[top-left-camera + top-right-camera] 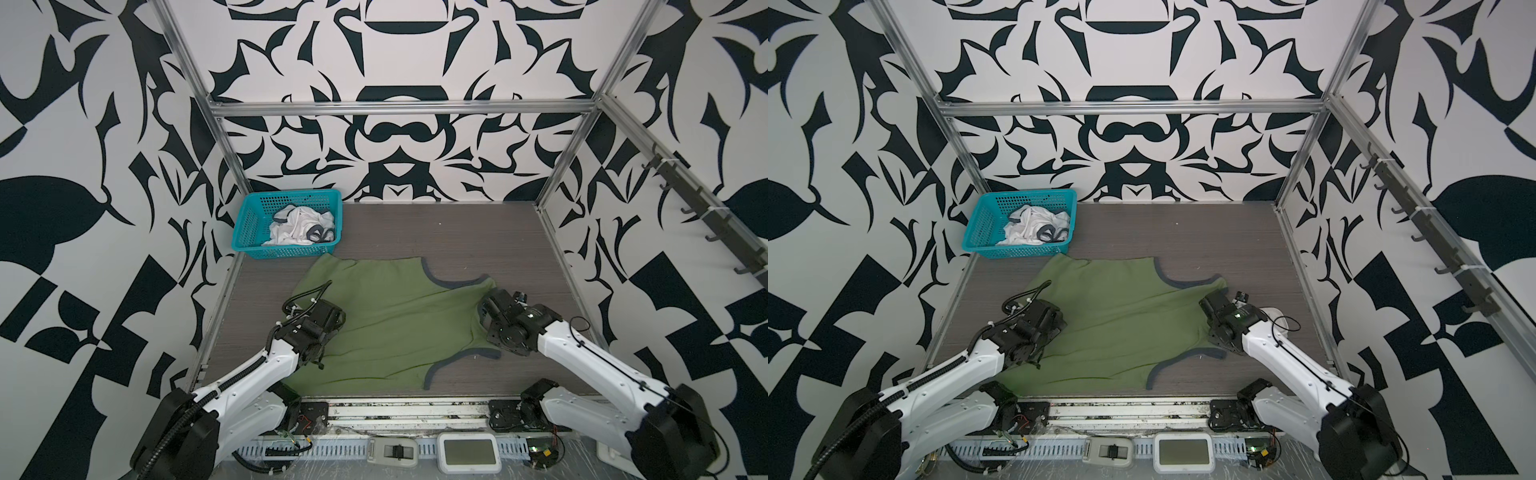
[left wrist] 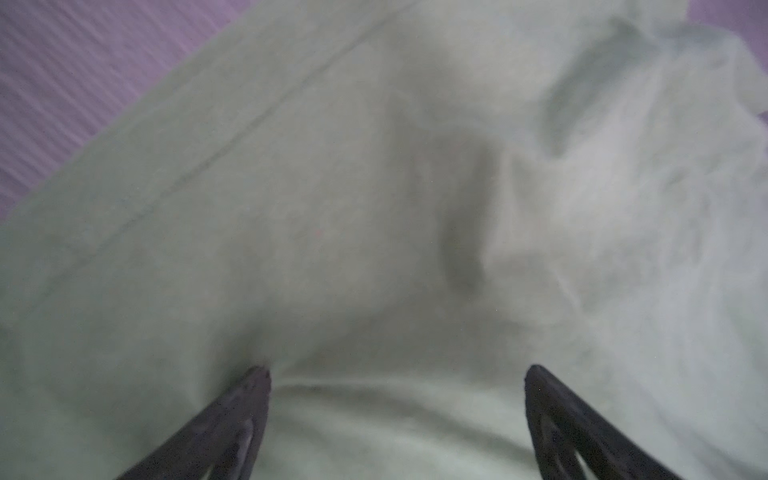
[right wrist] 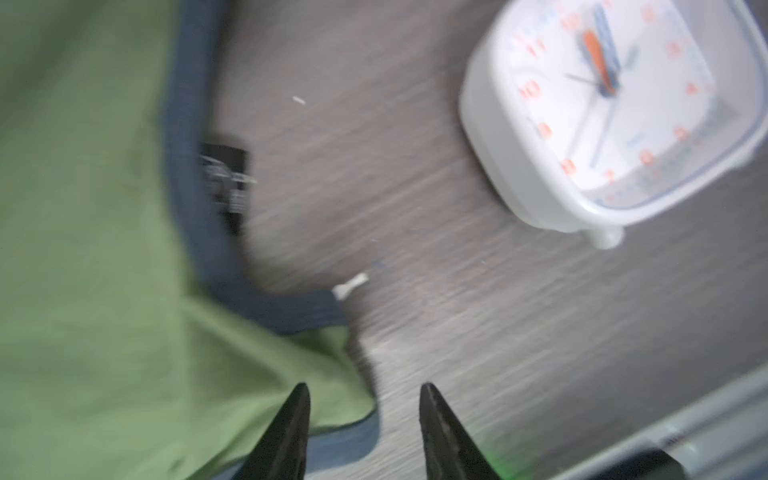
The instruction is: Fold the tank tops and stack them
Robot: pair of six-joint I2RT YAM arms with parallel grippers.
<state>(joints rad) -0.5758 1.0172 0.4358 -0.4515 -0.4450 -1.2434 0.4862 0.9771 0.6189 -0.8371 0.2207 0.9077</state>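
An olive green tank top (image 1: 399,324) (image 1: 1125,320) with grey-blue trim lies spread on the table, straps toward the right. A white tank top (image 1: 297,230) (image 1: 1034,228) sits crumpled in the teal basket (image 1: 249,220) (image 1: 980,224). My left gripper (image 2: 397,372) hovers low over the green top's left part (image 2: 374,208), jaws wide open and empty. At the green top's right edge, my right gripper (image 3: 365,388) (image 1: 486,309) stands open. A trimmed strap corner (image 3: 345,432) lies beneath one finger, and nothing is pinched.
A white alarm clock (image 3: 615,108) (image 1: 1273,313) lies on the table just right of the right gripper. A black label (image 3: 226,174) pokes out from the neckline trim. Metal frame posts (image 1: 569,137) edge the table, and a hook rail (image 1: 706,216) lines the right wall.
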